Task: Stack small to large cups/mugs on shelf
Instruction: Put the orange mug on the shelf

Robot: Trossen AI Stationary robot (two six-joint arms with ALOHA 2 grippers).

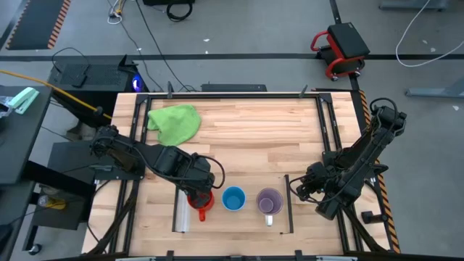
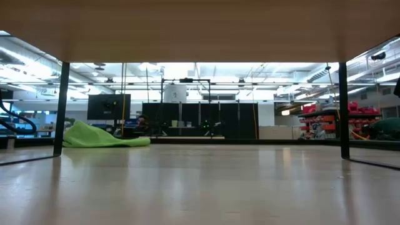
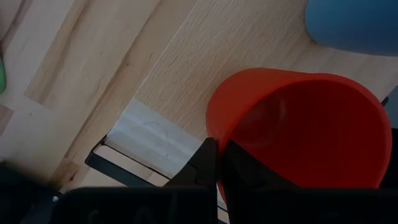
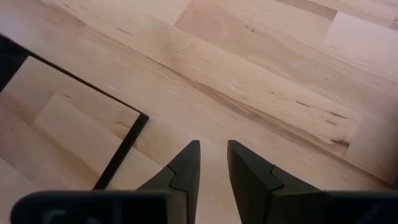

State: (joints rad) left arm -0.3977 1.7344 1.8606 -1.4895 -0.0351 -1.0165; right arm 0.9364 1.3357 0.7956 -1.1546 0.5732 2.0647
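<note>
In the high view three cups stand in a row on the light-wood shelf panel (image 1: pixel 235 220), between the silvery rail (image 1: pixel 181 214) and the thin dark rail (image 1: pixel 288 203). They are the red mug (image 1: pixel 203 204), the light-blue cup (image 1: pixel 233 198) and the purple mug (image 1: pixel 270 201). My left gripper (image 1: pixel 197 194) is over the red mug and shut on it (image 3: pixel 219 155). My right gripper (image 1: pixel 298 190) waits just right of the dark rail (image 4: pixel 118 155). It is open by a narrow gap (image 4: pixel 213 149) and touches nothing. The light-blue cup (image 3: pixel 354 25) shows beyond the red mug (image 3: pixel 298 124). My left gripper pinches the red mug's wall at its rim (image 3: pixel 214 134), on the side toward the silvery rail (image 3: pixel 155 137). One finger (image 3: pixel 206 163) is outside the mug and the other (image 3: pixel 249 177) is inside. The fingers come from above, slanting down. Whether the mug's base is on the shelf does not show.
A green cloth (image 1: pixel 174 122) lies bunched near the table's far left corner and also shows in the low view (image 2: pixel 103 136). Dark frame rails (image 1: pixel 326 123) run along the table's sides. Bare wood (image 1: pixel 254 138) spreads between the cloth and the cups.
</note>
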